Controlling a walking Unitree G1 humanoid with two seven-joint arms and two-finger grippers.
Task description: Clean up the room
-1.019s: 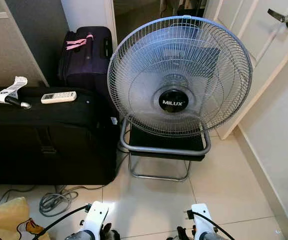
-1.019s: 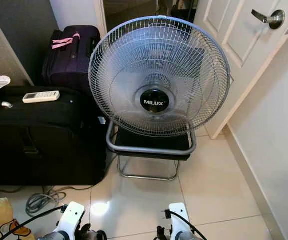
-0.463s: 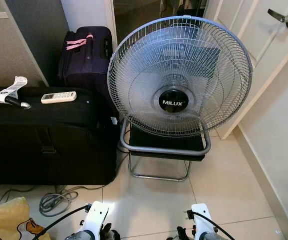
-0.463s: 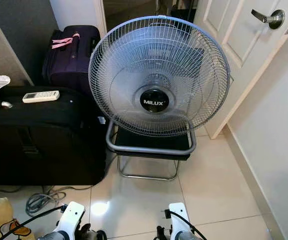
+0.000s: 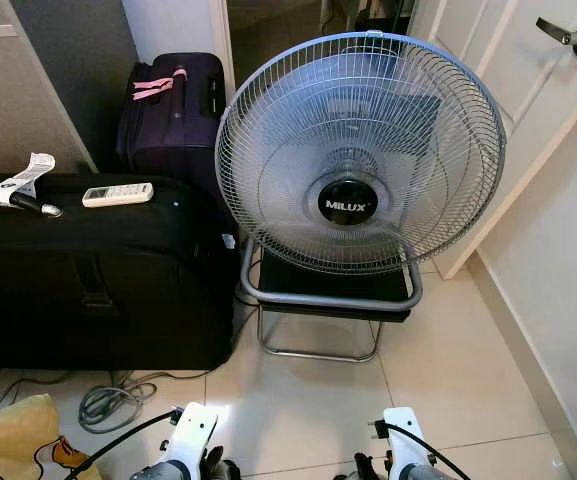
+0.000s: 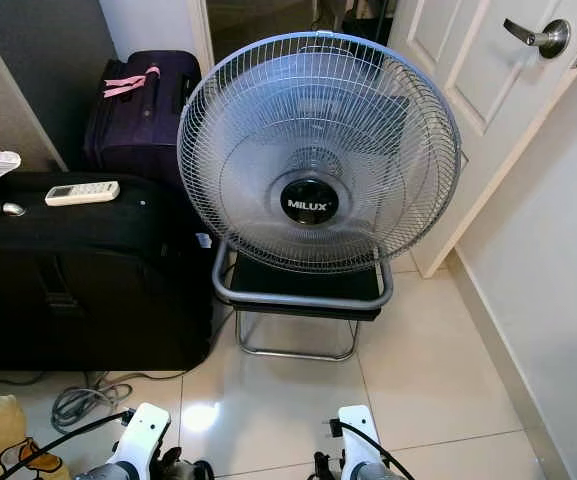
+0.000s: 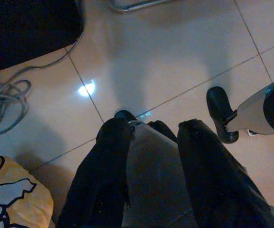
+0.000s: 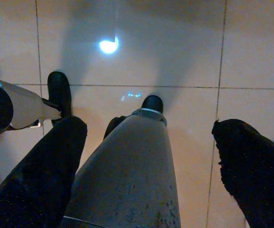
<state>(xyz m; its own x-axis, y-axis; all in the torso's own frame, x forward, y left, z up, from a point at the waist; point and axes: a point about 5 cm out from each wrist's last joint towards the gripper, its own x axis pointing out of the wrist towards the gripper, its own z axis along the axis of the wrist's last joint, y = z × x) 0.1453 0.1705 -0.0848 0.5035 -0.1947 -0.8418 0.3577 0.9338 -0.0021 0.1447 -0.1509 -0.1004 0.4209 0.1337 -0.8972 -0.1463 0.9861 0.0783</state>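
Note:
Both arms hang low over the tiled floor [image 5: 448, 380]; the left arm [image 5: 190, 440] and right arm [image 5: 404, 440] peek in at the bottom edge. In the left wrist view my left gripper [image 7: 153, 128] is open and holds nothing, pointing down at the tiles. My right gripper [image 8: 148, 126] is also open and empty, its fingers [image 8: 56, 152] spread wide on either side of the robot's own leg. A white remote [image 5: 117, 194] and a crumpled paper tag [image 5: 23, 180] lie on top of a black suitcase [image 5: 88, 270] at the left.
A large grey fan [image 5: 360, 150] rests on a metal-framed stool [image 5: 333, 300] straight ahead. A purple suitcase [image 5: 173, 110] stands behind. Grey cable [image 5: 108, 400] and a yellow bag [image 5: 8, 435] lie at the lower left. A white door [image 5: 528, 70] and wall close the right.

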